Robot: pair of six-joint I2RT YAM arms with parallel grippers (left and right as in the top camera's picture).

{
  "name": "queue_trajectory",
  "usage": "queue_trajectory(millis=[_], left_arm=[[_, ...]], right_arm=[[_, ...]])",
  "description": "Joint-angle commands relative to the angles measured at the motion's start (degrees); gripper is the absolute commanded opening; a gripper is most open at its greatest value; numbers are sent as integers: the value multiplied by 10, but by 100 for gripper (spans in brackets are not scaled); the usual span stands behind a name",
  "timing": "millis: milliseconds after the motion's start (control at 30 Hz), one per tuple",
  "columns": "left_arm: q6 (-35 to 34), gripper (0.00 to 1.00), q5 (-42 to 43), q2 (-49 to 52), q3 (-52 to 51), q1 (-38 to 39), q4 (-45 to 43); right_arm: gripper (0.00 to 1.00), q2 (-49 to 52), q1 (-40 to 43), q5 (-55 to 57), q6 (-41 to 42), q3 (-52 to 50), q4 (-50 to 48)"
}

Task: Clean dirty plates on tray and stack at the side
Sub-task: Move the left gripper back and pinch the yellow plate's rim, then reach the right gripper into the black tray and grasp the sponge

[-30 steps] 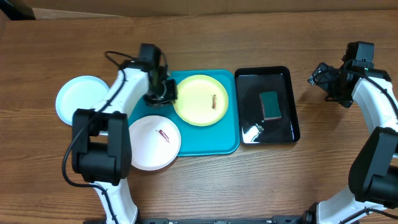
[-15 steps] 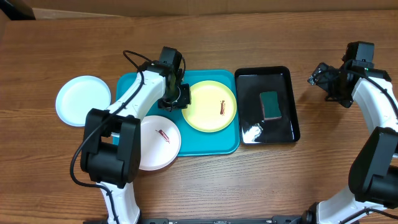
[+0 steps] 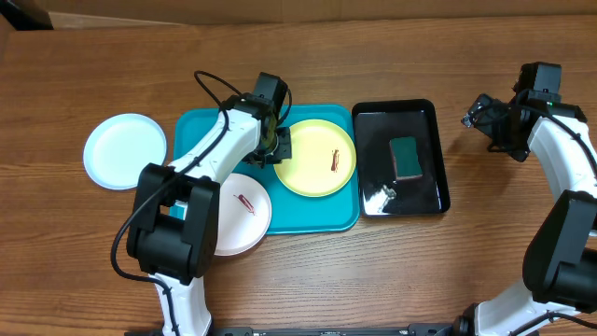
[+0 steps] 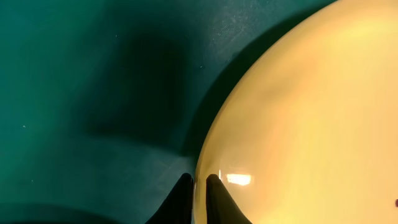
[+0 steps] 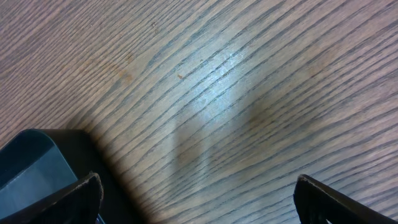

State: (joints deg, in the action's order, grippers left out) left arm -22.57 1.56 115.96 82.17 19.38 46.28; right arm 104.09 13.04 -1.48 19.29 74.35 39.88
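Note:
The yellow-green plate [image 3: 317, 157] [image 4: 311, 124] lies on the right half of the turquoise tray [image 3: 201, 131] [image 4: 74, 74], with a reddish-brown smudge near its middle. My left gripper [image 3: 281, 147] [image 4: 199, 180] is at the plate's left rim. Its two dark fingers are nearly together, with the rim pinched between them. A white plate [image 3: 238, 213] with a small smudge rests on the tray's lower left corner and hangs over the edge. A pale blue plate [image 3: 124, 151] sits on the table left of the tray. My right gripper [image 3: 480, 114] [image 5: 198, 186] hovers open over bare wood at the far right.
A glossy black tray [image 3: 401, 107] [image 5: 31, 162] stands just right of the turquoise tray and holds a green sponge [image 3: 404, 156]. A cardboard edge [image 3: 280, 19] runs along the back of the wooden table.
My left gripper has dragged the yellow-green plate to the right across the tray, and the plate has come to rest near the tray's right side. The right arm has not moved.

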Motion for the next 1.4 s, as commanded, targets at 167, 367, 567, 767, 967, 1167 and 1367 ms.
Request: queue_trajectory(millis=[167, 367, 567, 767, 967, 1167, 1367], left_arm=[[-8, 5, -23, 4, -7, 6, 3], [-28, 4, -69, 4, -7, 5, 22], [-53, 4, -82, 4, -7, 5, 37], [-84, 4, -87, 4, -7, 5, 36], [-129, 4, -130, 4, -7, 5, 40], [-148, 4, -137, 4, -7, 5, 42], [-147, 38, -135, 4, -7, -3, 50]], right_arm=[[100, -13, -1, 5, 2, 13, -3], [100, -13, -1, 5, 2, 13, -3], [100, -13, -1, 5, 2, 13, -3], [100, -13, -1, 5, 2, 13, -3], [100, -13, -1, 5, 2, 13, -3], [100, -13, -1, 5, 2, 13, -4], [100, -13, -2, 3, 3, 13, -6]])
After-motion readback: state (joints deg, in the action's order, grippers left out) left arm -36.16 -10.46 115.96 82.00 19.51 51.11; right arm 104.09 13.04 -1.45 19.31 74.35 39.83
